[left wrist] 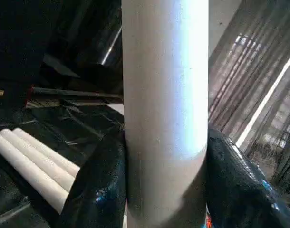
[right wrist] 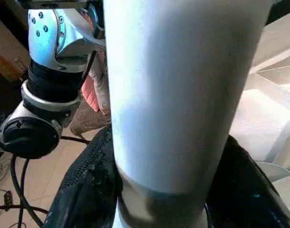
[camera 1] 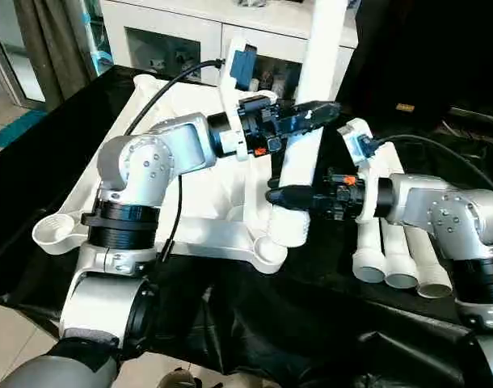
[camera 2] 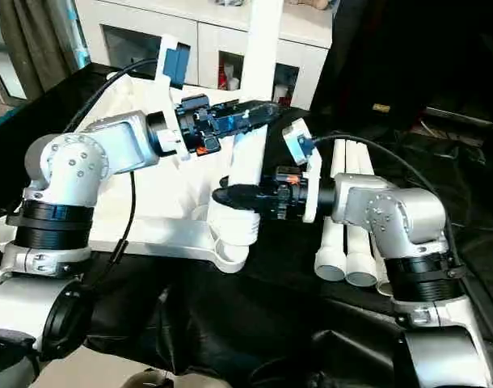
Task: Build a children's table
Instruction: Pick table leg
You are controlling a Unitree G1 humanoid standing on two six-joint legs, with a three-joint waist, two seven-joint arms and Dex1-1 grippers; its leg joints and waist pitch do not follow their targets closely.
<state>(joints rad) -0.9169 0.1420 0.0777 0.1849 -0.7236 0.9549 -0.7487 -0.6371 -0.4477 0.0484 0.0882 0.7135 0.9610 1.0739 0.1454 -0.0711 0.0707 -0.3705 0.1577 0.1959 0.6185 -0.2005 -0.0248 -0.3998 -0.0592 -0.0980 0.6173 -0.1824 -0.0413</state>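
Over corner socket of inverted table top: upright leg clamped by left gripper above, right gripper below; three legs alongside.

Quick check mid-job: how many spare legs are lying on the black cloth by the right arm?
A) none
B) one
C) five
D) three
D: three white spare legs lie side by side on the black cloth beside the right arm, while both grippers hold a fourth leg upright.

One white tabletop, one upright leg, three loose legs, two grippers: left, right.
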